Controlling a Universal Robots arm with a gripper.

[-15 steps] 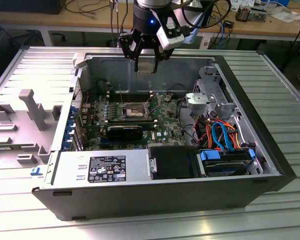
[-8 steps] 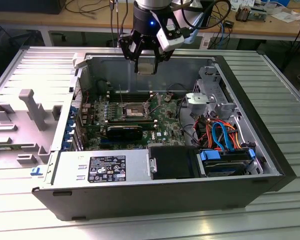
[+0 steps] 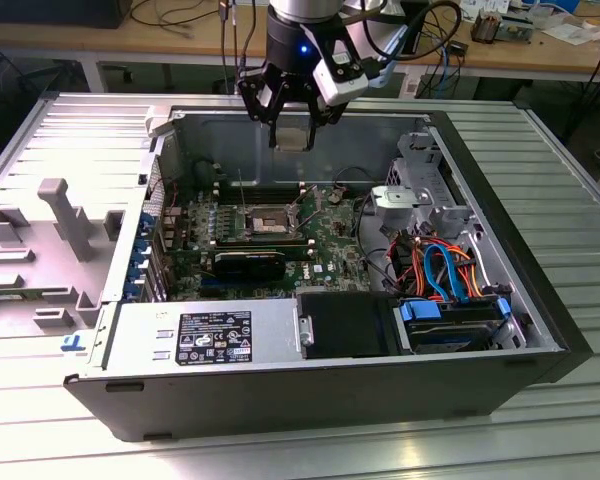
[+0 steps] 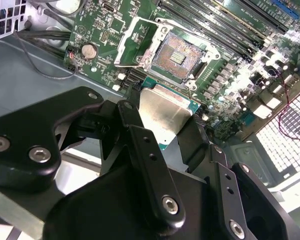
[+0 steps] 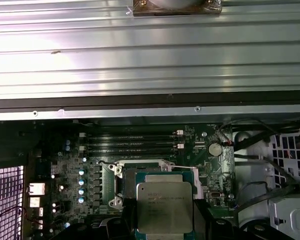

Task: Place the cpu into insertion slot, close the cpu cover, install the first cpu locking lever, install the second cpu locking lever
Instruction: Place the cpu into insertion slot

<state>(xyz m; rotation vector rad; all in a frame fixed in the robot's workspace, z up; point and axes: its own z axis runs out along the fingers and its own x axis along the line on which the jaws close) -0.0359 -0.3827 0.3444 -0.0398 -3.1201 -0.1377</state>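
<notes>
Ribbed aluminium tabletop (image 3: pixel 565 180) carries an open black computer case (image 3: pixel 310 400) lying on its side. Inside it the green motherboard (image 3: pixel 330 232) faces up. The black claw (image 3: pixel 292 130) hangs above the board, inside the case opening, its fingers (image 4: pixel 135 135) clamped on two opposite edges of the cpu (image 4: pixel 165 112), which is in the air with its metal top toward the first wrist view (image 5: pixel 164 207). Below it, the insertion slot (image 4: pixel 176 56) lies bare, its contacts showing. The cpu cover (image 4: pixel 131 42) is swung up off the slot, along one side of it.
</notes>
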